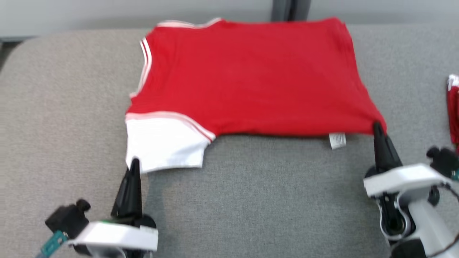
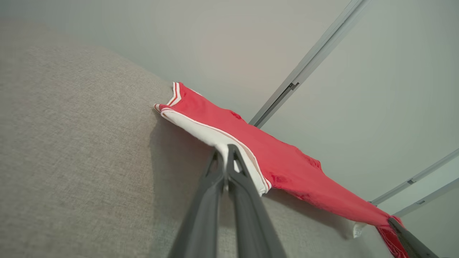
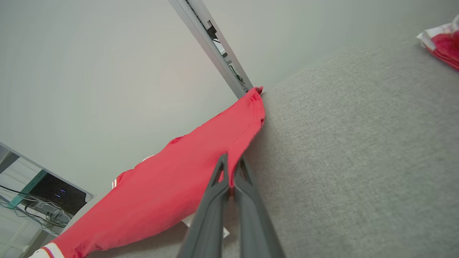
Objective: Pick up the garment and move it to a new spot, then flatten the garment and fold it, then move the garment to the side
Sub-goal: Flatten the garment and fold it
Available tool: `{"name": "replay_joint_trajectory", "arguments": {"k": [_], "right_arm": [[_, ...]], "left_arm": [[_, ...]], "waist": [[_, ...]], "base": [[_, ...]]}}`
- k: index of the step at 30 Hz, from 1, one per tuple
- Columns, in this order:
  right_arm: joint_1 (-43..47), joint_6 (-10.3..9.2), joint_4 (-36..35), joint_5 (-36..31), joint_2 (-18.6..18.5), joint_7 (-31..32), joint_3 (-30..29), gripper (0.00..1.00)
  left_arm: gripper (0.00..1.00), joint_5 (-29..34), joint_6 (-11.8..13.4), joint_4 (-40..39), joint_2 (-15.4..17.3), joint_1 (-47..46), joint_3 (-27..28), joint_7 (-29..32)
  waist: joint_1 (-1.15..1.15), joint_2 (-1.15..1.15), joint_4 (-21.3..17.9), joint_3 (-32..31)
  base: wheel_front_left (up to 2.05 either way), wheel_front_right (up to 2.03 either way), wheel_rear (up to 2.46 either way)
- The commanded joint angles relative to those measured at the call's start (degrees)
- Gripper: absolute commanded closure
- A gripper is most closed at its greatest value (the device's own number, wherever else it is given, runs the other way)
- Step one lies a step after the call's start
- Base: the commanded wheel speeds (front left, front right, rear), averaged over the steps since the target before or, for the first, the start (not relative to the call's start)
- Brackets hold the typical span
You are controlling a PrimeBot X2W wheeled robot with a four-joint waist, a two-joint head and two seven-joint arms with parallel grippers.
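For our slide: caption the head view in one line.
Left claw and right claw pinch near corners of a red-and-white shirt on grey surface.

So everything sits on a grey fabric-covered worktop (image 1: 269, 200) with a rounded far-left corner. Behind it is a plain pale wall (image 1: 107, 14) with a grey metal rail (image 1: 289, 10) running up it, just past the middle of the far edge. Right at the worktop's right edge there's a small bundle of red and white cloth (image 1: 453, 107), partly cut off in the head view. Beyond the worktop, the right wrist view catches a dark screen (image 3: 53, 195) with a few small lit dots and some loose cables (image 3: 36, 209) beside it.
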Motion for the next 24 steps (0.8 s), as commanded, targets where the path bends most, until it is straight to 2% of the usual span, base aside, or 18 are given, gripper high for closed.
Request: {"name": "replay_joint_trajectory", "arguments": {"k": [1, 12, 24], "right_arm": [[2.4, 0.03, -1.0, -0.3, -0.1, -0.3, -0.9, 1.0], [19.3, 0.02, -8.6, -5.3, 2.6, -0.2, -6.9, 1.0], [31.6, 0.02, -18.0, -6.5, 4.0, 4.0, -10.4, 1.0]], "left_arm": [[1.0, 0.7, 0.3, -0.5, 0.3, 2.0, 0.0, -0.2], [1.0, -0.4, 1.5, -6.0, 0.6, 16.8, -0.3, 0.0], [1.0, -0.6, 2.7, -10.8, 2.8, 23.7, -1.0, 2.1]], "waist": [[0.0, 0.0, 1.1, -3.8], [0.0, 0.0, 2.3, -10.2], [0.0, 0.0, 1.6, -12.9]], "base": [[0.0, 0.0, 0.0], [0.0, 0.0, 0.0], [0.0, 0.0, 0.0]]}}
